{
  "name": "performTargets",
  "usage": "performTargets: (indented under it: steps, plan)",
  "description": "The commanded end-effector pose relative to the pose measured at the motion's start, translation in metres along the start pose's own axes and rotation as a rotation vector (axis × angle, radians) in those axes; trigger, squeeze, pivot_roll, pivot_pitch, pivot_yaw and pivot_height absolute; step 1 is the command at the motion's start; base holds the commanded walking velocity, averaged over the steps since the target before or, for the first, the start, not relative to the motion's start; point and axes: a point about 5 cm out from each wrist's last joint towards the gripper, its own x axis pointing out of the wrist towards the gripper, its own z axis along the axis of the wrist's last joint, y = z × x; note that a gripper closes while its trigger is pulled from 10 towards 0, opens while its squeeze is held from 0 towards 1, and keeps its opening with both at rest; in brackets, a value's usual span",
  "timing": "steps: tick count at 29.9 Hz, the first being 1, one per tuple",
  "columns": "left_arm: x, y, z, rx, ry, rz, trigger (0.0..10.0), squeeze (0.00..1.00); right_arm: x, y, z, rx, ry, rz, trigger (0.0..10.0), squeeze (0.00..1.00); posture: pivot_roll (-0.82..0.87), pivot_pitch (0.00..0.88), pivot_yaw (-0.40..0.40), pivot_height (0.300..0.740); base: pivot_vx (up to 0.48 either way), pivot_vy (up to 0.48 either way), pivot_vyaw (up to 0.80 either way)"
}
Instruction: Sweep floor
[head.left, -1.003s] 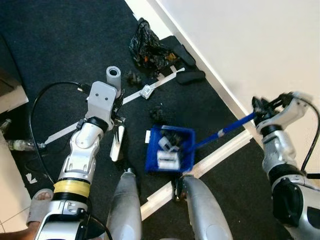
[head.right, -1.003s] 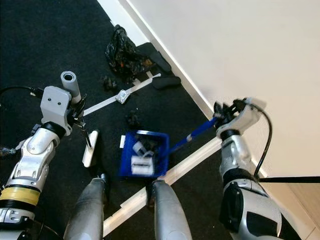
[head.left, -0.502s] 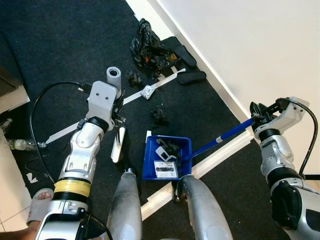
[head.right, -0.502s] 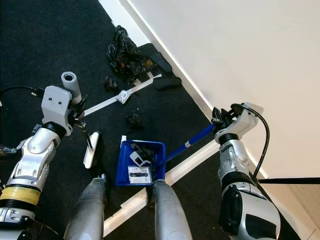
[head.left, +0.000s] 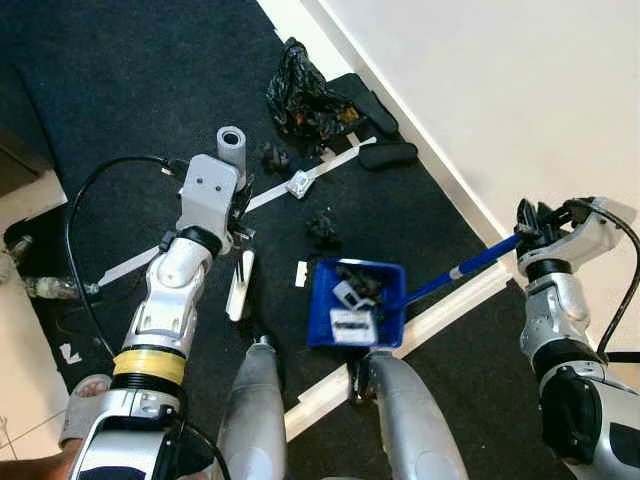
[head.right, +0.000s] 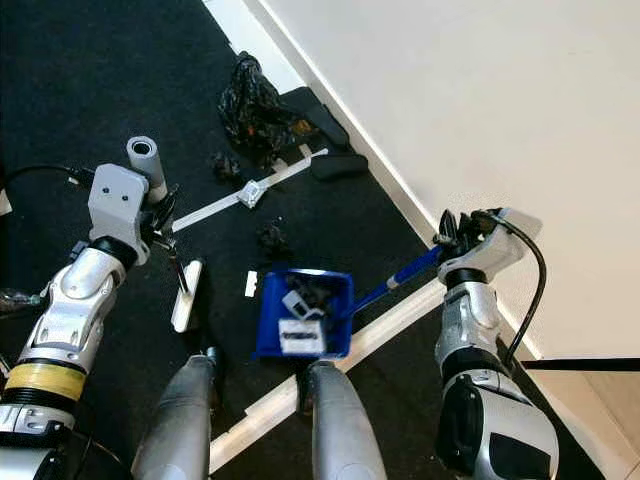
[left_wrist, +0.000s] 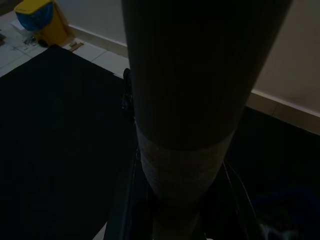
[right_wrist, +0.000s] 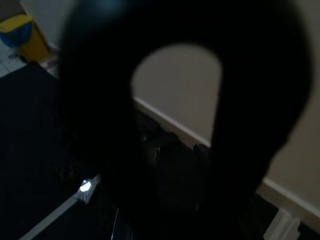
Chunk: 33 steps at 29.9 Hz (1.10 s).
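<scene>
Left gripper (head.left: 238, 215): jaws clamped on the brush (head.left: 238, 285), its head held down on the black floor (head.left: 120, 80) for sweeping.
Debris (head.left: 322, 226): left lying just beyond the dustpan.
Dustpan (head.left: 357, 303): partly filled, mouth presented toward the debris.
Right gripper (head.left: 527, 222): blue handle apparently pinched; jaws poorly seen.

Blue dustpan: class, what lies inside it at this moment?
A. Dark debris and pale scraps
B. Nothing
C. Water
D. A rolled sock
A: the blue dustpan, held by its long handle in the right gripper, has dark debris and pale scraps on its floor.
</scene>
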Motion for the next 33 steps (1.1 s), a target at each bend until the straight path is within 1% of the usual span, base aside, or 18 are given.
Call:
performTargets:
  steps: [1,2,3,5,6,7,10,11,14,15,18,24,27,30,33]
  plan:
    - [-0.001,-0.009,-0.006,-0.005,0.019,-0.032,10.0,0.00,0.000,0.004,0.004,0.032,-0.065,-0.005,10.0,0.00,0.15,0.299,-0.048,0.740,0.000,0.000,0.00]
    - [-0.001,-0.009,-0.006,-0.005,0.019,-0.032,10.0,0.00,0.000,0.004,0.004,0.032,-0.065,-0.005,10.0,0.00,0.15,0.299,-0.048,0.740,0.000,0.000,0.00]
    - [-0.001,-0.008,-0.006,-0.005,0.018,-0.035,10.0,0.00,0.001,0.013,0.002,0.044,-0.065,0.020,10.0,0.00,0.15,0.304,-0.047,0.740,0.000,0.000,0.00]
    - [-0.001,-0.008,-0.006,-0.005,0.017,-0.035,10.0,0.00,0.000,0.015,0.000,0.047,-0.062,0.028,10.0,0.00,0.15,0.304,-0.047,0.740,0.000,0.000,0.00]
    - [-0.002,-0.008,-0.006,-0.004,0.017,-0.038,10.0,0.00,-0.002,0.021,-0.005,0.049,-0.044,0.042,10.0,0.00,0.15,0.304,-0.047,0.740,0.000,0.000,0.00]
    - [-0.002,-0.008,-0.006,-0.004,0.017,-0.038,10.0,0.00,-0.002,0.021,-0.005,0.049,-0.044,0.042,10.0,0.00,0.15,0.304,-0.047,0.740,0.000,0.000,0.00]
    - [-0.002,-0.007,-0.008,-0.003,0.020,-0.039,10.0,0.00,-0.007,0.030,-0.016,0.055,-0.004,0.079,10.0,0.00,0.16,0.305,-0.050,0.740,0.000,0.000,0.00]
    - [-0.002,-0.007,-0.008,-0.003,0.020,-0.039,10.0,0.00,-0.007,0.030,-0.016,0.055,-0.004,0.079,10.0,0.00,0.16,0.305,-0.050,0.740,0.000,0.000,0.00]
    - [-0.003,-0.006,-0.008,-0.004,0.025,-0.038,10.0,0.00,-0.012,0.038,-0.026,0.050,0.046,0.127,10.0,0.00,0.16,0.307,-0.050,0.740,0.000,0.000,0.00]
    - [-0.003,-0.006,-0.008,-0.004,0.025,-0.038,10.0,0.00,-0.012,0.038,-0.026,0.050,0.046,0.127,10.0,0.00,0.16,0.307,-0.050,0.740,0.000,0.000,0.00]
    - [-0.004,-0.004,-0.009,0.002,0.028,-0.035,10.0,0.00,-0.011,0.039,-0.025,0.006,0.048,0.153,10.0,0.00,0.16,0.308,-0.050,0.740,0.000,0.000,0.00]
    - [-0.003,-0.002,-0.009,0.004,0.029,-0.031,10.0,0.00,0.000,0.033,-0.008,-0.005,-0.015,0.132,10.0,0.00,0.16,0.306,-0.046,0.740,0.000,0.000,0.00]
    - [-0.002,-0.002,-0.008,0.005,0.028,-0.032,10.0,0.00,0.005,0.031,-0.001,-0.012,-0.029,0.127,10.0,0.00,0.16,0.304,-0.047,0.740,0.000,0.000,0.00]
    - [-0.002,-0.002,-0.008,0.004,0.027,-0.032,10.0,0.00,0.007,0.030,0.001,-0.019,-0.030,0.127,10.0,0.00,0.16,0.303,-0.048,0.740,0.000,0.000,0.00]
    - [-0.002,-0.004,-0.008,0.002,0.026,-0.036,10.0,0.00,0.006,0.032,-0.001,-0.055,-0.011,0.156,10.0,0.00,0.16,0.303,-0.047,0.740,0.000,0.000,0.00]
